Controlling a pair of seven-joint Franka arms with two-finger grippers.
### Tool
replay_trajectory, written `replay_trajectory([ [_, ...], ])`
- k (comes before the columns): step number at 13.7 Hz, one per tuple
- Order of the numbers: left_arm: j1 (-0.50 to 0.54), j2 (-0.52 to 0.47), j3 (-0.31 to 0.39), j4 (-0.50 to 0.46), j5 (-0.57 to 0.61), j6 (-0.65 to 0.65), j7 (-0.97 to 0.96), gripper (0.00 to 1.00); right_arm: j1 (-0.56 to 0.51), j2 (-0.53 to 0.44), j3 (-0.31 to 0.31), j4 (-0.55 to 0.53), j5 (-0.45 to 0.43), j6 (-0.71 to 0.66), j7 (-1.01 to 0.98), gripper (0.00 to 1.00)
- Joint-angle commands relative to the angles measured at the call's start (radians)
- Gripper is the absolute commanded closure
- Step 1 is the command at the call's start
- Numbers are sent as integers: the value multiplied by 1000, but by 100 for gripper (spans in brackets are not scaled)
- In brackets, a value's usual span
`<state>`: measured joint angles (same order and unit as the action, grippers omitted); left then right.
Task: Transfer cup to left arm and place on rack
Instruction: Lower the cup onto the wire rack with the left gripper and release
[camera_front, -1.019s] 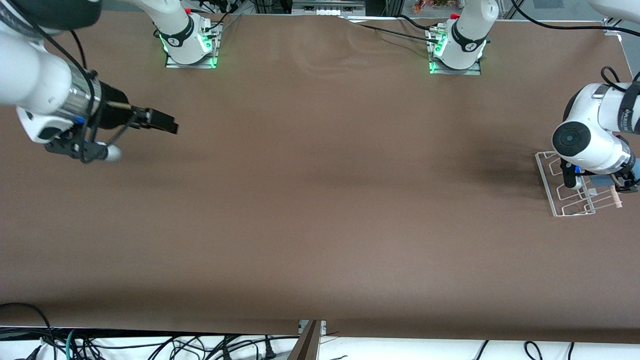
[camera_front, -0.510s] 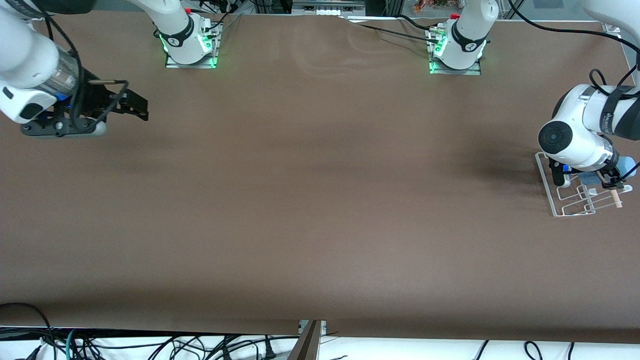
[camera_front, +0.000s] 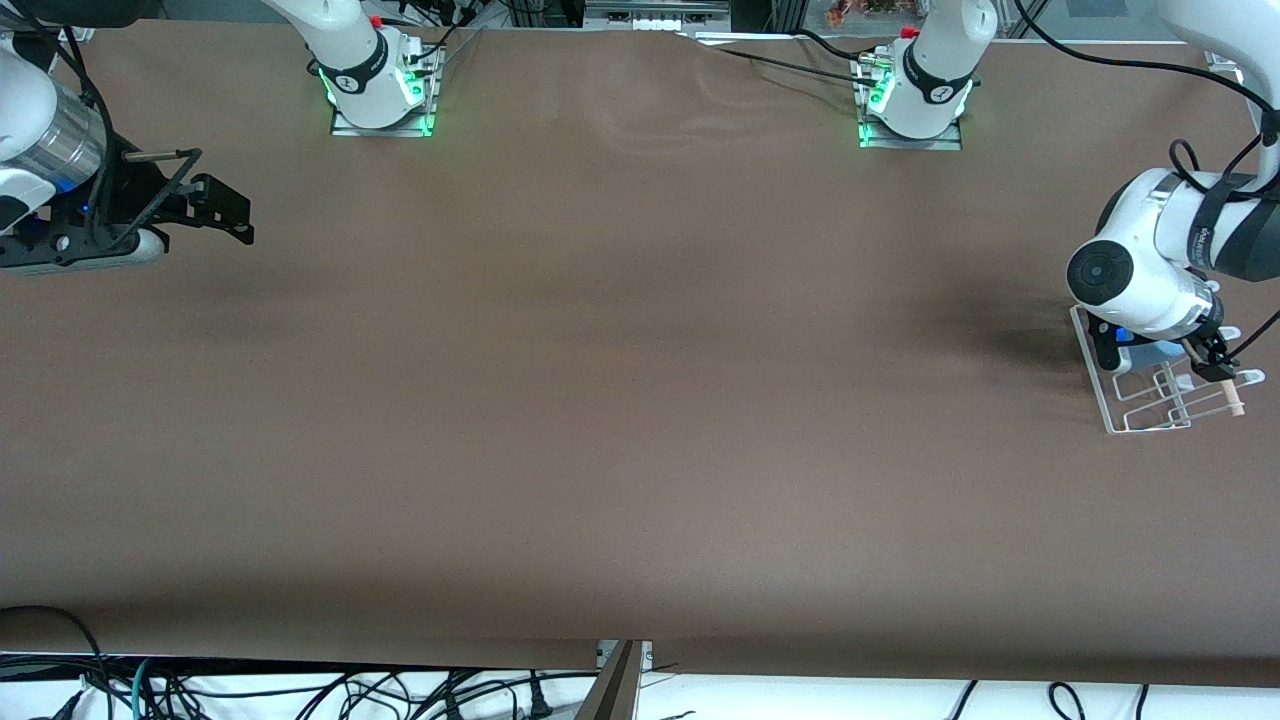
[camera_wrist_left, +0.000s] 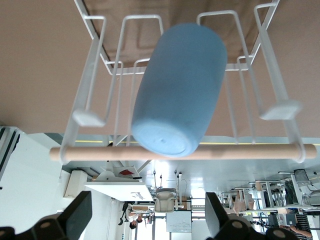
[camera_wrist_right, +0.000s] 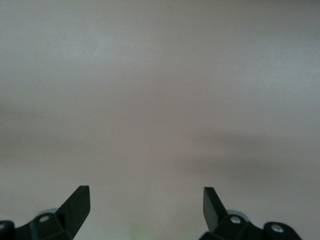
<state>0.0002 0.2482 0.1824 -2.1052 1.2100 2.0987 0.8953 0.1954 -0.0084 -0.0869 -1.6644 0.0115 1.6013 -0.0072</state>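
**Cup lying on the rack, both of my grippers spread**

The brown table (camera_front: 620, 400) fills nearly everything I see, with my two bases standing along its edge farthest from the front camera.

My left arm (camera_front: 1150, 265) reaches out to its own end of the table and bends down over the rack (camera_front: 1140, 405), a small white wire frame with upright loops and a light wooden rod (camera_wrist_left: 190, 153) along one side.

My right arm (camera_front: 40, 150) waits at its own end of the table, well apart from the rack.

The cup (camera_wrist_left: 177, 92), light blue and without a handle, lies tilted on the rack's wires, its flat bottom over the wooden rod and turned toward my left wrist camera. From the front view only a sliver of blue shows under my left wrist.

My left gripper (camera_wrist_left: 150, 225) hangs over the rack with its fingers spread wide and clear of the cup; nothing is held.

My right gripper (camera_wrist_right: 146, 205) hovers over bare table, fingers wide, holding nothing.
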Motion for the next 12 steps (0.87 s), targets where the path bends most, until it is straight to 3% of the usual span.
replay_trajectory([
  [1, -2, -38, -6, 22, 10, -3, -6, 0, -14, -9, 16, -9, -30, 14, 0, 0],
  [4, -6, -119, -11, 59, -145, -19, -6, 0, -33, 33, 0, 38, -13, 19, -4, 0],
  [6, -6, -171, -32, 127, -414, -48, -9, 0, -31, 59, -1, 86, -15, 14, -7, 0],
  [8, -12, -173, -35, 262, -701, -183, -21, 0, -31, 64, -1, 90, -21, 17, -4, 0],
  [10, -46, -161, -37, 406, -847, -354, -62, 0, -39, 65, -4, 92, -22, 20, -2, 0],
  [12, -75, -161, -38, 493, -965, -495, -276, 0, -41, 70, -8, 92, -18, 29, -2, 0],
])
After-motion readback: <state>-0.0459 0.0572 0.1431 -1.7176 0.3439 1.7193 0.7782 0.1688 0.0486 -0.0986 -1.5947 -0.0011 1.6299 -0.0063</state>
